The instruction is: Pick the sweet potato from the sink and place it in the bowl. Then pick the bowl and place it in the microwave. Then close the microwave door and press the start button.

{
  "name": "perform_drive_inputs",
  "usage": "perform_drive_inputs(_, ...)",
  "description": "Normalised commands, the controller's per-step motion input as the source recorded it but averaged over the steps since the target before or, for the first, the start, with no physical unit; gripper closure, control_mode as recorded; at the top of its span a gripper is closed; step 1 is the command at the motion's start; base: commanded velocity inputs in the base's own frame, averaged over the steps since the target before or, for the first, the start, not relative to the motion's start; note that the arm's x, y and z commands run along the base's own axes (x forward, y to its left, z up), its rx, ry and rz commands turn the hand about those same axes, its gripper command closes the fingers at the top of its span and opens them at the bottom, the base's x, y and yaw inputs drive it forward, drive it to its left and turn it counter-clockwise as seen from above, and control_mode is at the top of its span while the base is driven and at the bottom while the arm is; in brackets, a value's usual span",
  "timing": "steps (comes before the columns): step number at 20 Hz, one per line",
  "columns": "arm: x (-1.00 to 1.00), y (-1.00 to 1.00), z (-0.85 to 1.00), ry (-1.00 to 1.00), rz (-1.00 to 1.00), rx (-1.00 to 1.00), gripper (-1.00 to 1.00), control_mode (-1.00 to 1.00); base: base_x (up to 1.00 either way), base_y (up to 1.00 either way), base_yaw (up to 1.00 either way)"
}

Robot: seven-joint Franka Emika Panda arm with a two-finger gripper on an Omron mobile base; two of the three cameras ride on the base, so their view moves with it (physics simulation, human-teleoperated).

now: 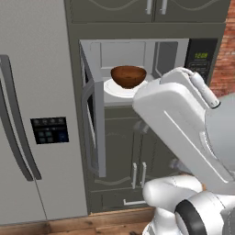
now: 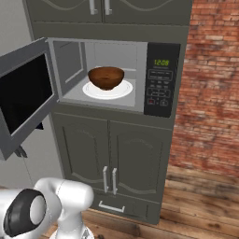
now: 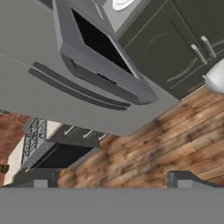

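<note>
Up at about the height of the microwave, in the hand view, the gripper (image 3: pixel 113 181) hangs with its two dark fingertips set wide apart and nothing between them; past them lie the wooden floorboards (image 3: pixel 166 140) and, higher in that tilted picture, the swung-out microwave door (image 3: pixel 103 65) against the grey fridge (image 3: pixel 52 100). Closer to the base cameras the white arm (image 1: pixel 183 133) bulks across the lower right of the left base view, raised to the height of the oven cavity.

Beyond it, the microwave door (image 2: pixel 25 95) stands wide open to the left, its dark window facing the room. Farther in, inside the microwave (image 2: pixel 114 74), the bowl (image 2: pixel 106 77) sits on the white turntable plate (image 2: pixel 108 91), roughly centred and upright. Whether the sweet potato lies in the bowl cannot be told from these angles, since the inside is dark and nothing stands out above the rim. To the right, the black keypad panel (image 2: pixel 161 81) shows a lit clock.

My reading: the placing of the bowl looks finished and the hand has let go. What remains is to swing the door shut from its outer edge, then press the start button on the panel
</note>
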Motion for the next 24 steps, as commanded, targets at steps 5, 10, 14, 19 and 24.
perform_drive_inputs(5,0.38,0.23,-0.22,0.08,-0.22,-0.02,-1.00,-1.00,0.00,0.00,0.00)
perform_drive_inputs(10,0.50,0.33,-0.44,0.00,-0.24,0.00,-1.00,-1.00,0.00,0.00,0.00)
perform_drive_inputs(14,0.61,0.46,-0.58,-0.02,-0.20,0.00,-1.00,-1.00,0.00,0.00,0.00)
perform_drive_inputs(19,0.72,0.29,-0.57,-0.04,-0.15,0.00,-1.00,-1.00,0.00,0.00,0.00)
perform_drive_inputs(24,0.87,0.19,-0.69,-0.07,-0.07,0.00,-1.00,-1.00,0.00,0.00,0.00)
